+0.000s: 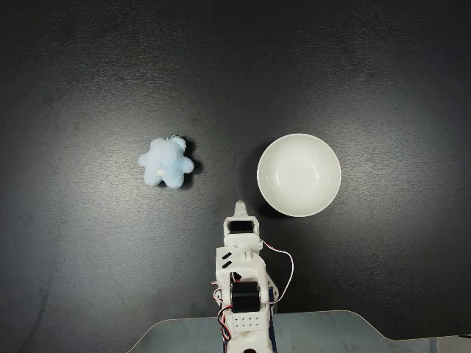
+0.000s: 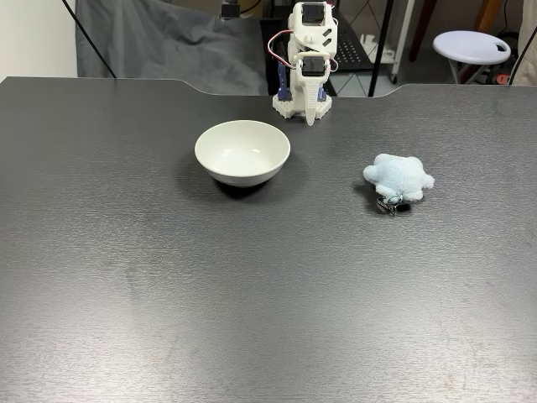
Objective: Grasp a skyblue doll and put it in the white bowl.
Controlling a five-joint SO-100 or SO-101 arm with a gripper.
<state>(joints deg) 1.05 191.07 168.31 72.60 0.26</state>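
Skyblue doll (image 1: 167, 162) judged light, soft, compressible; to be pinched across the body, left of white bowl (image 1: 299, 175). Claw (image 1: 238, 207) folded back, shut.

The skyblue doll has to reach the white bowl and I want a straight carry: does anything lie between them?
Nothing visible does: only bare dark tabletop separates the fluffy pale-blue plush doll from the glossy round white bowl.
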